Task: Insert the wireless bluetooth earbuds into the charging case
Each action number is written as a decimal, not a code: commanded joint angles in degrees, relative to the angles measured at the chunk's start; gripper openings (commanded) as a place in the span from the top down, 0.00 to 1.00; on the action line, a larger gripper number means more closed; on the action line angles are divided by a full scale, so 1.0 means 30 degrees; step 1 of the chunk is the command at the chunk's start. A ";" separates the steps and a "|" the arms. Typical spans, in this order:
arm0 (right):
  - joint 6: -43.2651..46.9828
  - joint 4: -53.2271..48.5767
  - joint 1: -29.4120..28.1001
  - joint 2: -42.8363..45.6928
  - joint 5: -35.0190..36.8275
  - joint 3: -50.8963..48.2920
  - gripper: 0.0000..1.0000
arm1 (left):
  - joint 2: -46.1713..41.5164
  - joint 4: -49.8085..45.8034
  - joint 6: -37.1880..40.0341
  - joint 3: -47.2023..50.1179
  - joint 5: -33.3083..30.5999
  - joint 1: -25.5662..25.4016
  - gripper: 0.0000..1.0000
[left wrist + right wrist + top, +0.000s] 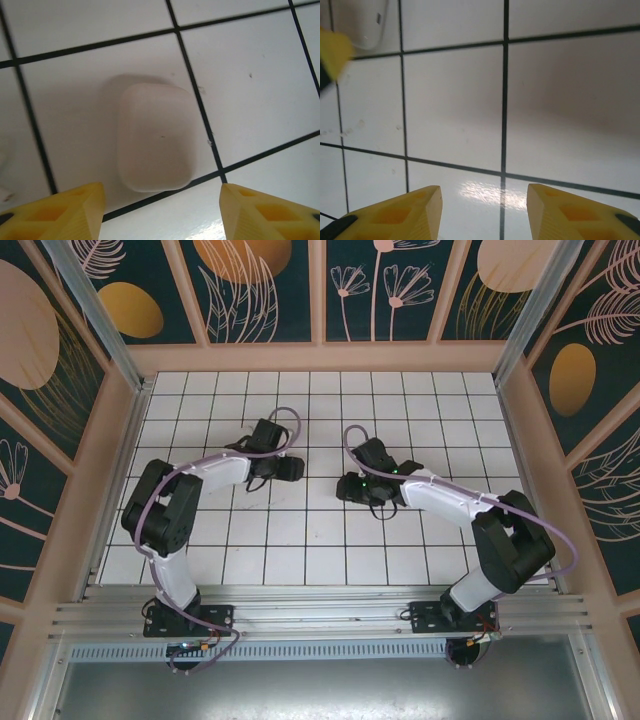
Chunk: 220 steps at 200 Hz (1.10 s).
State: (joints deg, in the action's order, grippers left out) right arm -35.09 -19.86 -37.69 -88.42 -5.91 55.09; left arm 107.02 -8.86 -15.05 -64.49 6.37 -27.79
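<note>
A closed white rounded-square charging case [155, 137] lies flat on one tile, just ahead of my left gripper [162, 192]. That gripper is open: its yellow fingers [75, 212] stand wider than the case, short of it, with nothing between them. My right gripper [484, 192] is open too, over bare tile and a grid line. A white case [365, 25] shows at the right wrist view's top left, with a yellow fingertip [332, 52] of the other gripper beside it. From above, the left gripper [290, 468] and right gripper [345, 487] face each other mid-table. Neither earbud is in full view.
The white tiled table [320, 540] is walled by wooden panels [320, 358] at the back and sides. A white scrap [2, 157] is cut off by the left wrist view's left edge; I cannot tell what it is. Open tiles lie in front of both arms.
</note>
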 commanded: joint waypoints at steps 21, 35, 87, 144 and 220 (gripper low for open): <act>-0.0164 -0.0764 0.0175 -0.0377 0.0798 0.1148 0.51 | 0.0735 -0.0190 0.0602 -0.0550 -0.0940 -0.0265 0.33; -0.0197 -0.0705 0.0194 -0.0554 0.0727 0.1237 0.51 | 0.1050 -0.0149 0.0621 -0.0671 -0.0885 -0.0271 0.33; -0.0315 -0.0522 0.0172 -0.0899 0.0418 0.1255 0.51 | 0.2604 -0.0229 0.1425 -0.1488 -0.1265 -0.0326 0.36; -0.0227 -0.0333 0.0484 -0.0613 -0.0297 0.1032 0.50 | 0.2110 -0.0411 0.2875 -0.0848 -0.0949 -0.0316 0.53; -0.0212 -0.0046 0.1986 0.0279 -0.2841 0.1543 0.51 | -0.1982 0.1225 0.6970 0.1965 0.1740 -0.0300 0.69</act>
State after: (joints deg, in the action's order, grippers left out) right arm -35.40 -19.70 -33.36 -90.45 -11.49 57.93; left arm 105.49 -7.07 -0.80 -59.96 8.21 -28.73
